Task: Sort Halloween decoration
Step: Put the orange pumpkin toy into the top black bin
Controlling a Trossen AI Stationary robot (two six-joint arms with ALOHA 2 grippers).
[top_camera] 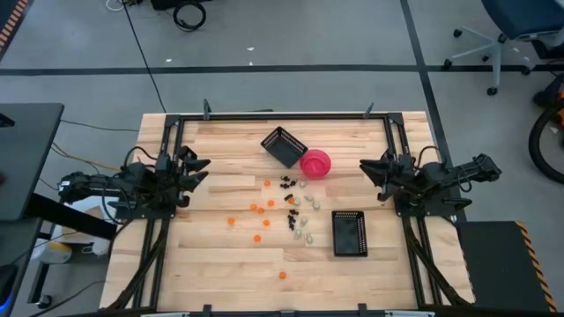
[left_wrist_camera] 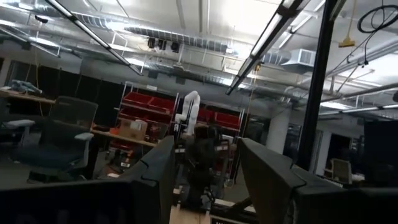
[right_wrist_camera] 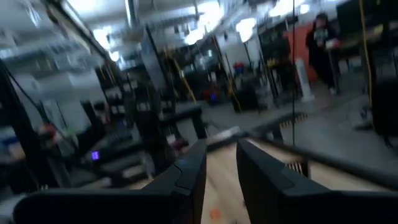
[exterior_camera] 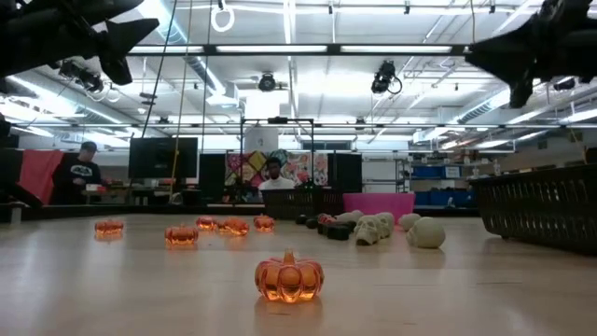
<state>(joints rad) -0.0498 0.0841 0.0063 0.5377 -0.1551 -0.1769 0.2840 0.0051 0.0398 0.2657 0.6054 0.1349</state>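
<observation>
My tabletop is pale striped wood. On it lie translucent orange pumpkins, black trinkets, whitish skulls, a pink bowl and two black mesh baskets.

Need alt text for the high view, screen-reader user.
Overhead view of a wooden table with tiny orange, black and pale whitish Halloween trinkets scattered mid-table, unsorted. Around them are two black rectangular mesh baskets and a round pink bowl. Left gripper and right gripper wait at the table's sides, holding nothing.
</observation>
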